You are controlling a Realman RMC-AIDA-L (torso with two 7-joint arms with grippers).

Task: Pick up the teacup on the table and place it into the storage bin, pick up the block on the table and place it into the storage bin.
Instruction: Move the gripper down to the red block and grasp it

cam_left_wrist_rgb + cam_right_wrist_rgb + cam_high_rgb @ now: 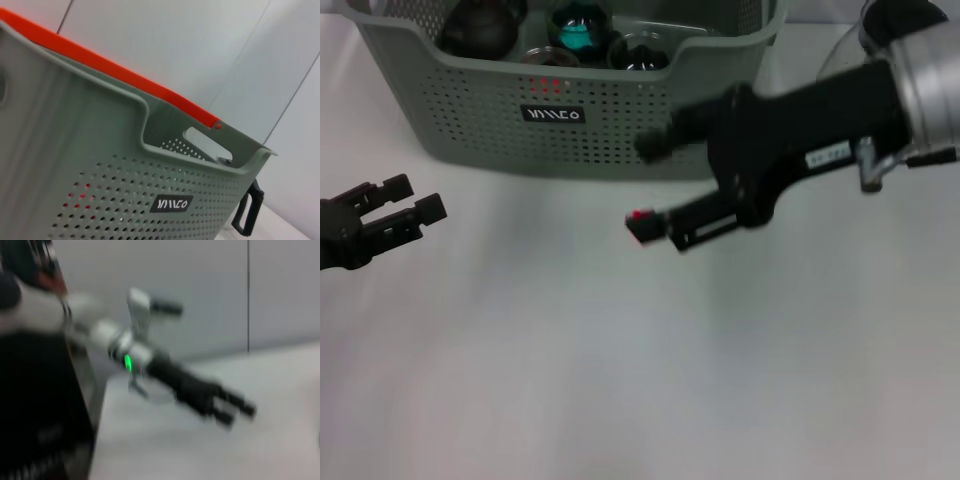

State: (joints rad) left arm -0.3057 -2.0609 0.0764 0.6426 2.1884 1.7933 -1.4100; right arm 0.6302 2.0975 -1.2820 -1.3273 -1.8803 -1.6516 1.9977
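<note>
Now: right gripper (655, 190) frame centre, black fingers apart, empty | left gripper (405, 205) left edge, apart | perforated grey-green plastic storage bin (620, 125) top, rounded rim, dark round items inside

Storage bins: 1, the grey-green perforated storage bin (570, 100) at the far edge of the table (620, 380).
Labels on bin: 1, the black label (553, 114) with white lettering on the near wall.
Dark rounded items inside bin: 3 visible over the rim, kind cannot be told; one has a teal top (580, 30).
Grippers: 2, the left gripper (405, 210) near the table's left edge, the right gripper (655, 190) just before the bin's near wall.
Red-tipped things at right gripper: 1, the small red piece (642, 215); identity unclear.
Black handles beside bin: 1, the black handle (248, 212), seen from the left wrist.
</note>
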